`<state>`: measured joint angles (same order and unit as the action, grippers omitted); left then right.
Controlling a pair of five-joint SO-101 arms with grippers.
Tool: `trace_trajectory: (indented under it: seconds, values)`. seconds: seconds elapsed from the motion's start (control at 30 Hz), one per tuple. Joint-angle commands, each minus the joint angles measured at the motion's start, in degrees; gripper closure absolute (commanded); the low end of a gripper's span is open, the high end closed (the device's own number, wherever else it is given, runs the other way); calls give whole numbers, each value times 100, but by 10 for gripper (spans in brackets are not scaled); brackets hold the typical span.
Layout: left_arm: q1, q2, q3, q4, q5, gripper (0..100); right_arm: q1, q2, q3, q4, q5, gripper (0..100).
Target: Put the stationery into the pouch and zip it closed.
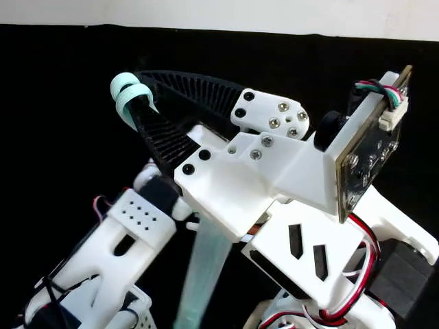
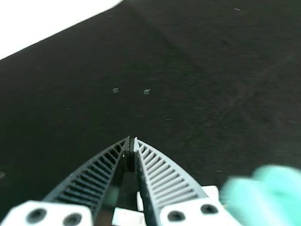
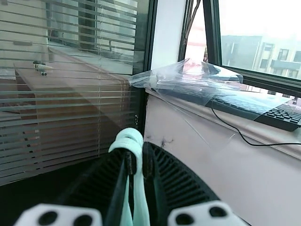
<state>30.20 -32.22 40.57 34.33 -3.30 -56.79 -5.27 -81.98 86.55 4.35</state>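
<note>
My right pincer (image 3: 136, 157) is clamped on a mint-green strip (image 1: 202, 267) that looks light and floppy; I'd grip it mid-length. My left pincer (image 2: 130, 141) is closed and empty.

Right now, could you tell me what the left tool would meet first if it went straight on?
Most likely the black cloth-covered table itself, just beyond the tips of the left tool; how far off it lies is hard to judge.

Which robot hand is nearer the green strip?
Right. The right gripper is shut on the green strip; the left gripper is shut over the black table, strip beside it.
</note>
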Motion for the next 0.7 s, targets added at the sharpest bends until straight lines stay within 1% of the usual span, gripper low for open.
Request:
trace_trajectory:
  seconds: [0.0,0.17,0.33,0.5,0.6,0.67]
  values:
    - [180,119,-277,-44,44,987,110,22,-119,22,79,992]
    - [57,286,-277,-26,18,987,400,4,-119,198,62,992]
    - [-637,286,-259,-9,18,987,497,4,-119,453,53,992]
    - [-1385,321,-233,0,18,986,488,4,-119,497,35,992]
    - [-1719,286,-268,0,18,986,488,13,-119,585,-316,992]
    - [-1921,286,-277,0,18,986,488,13,-119,620,-422,992]
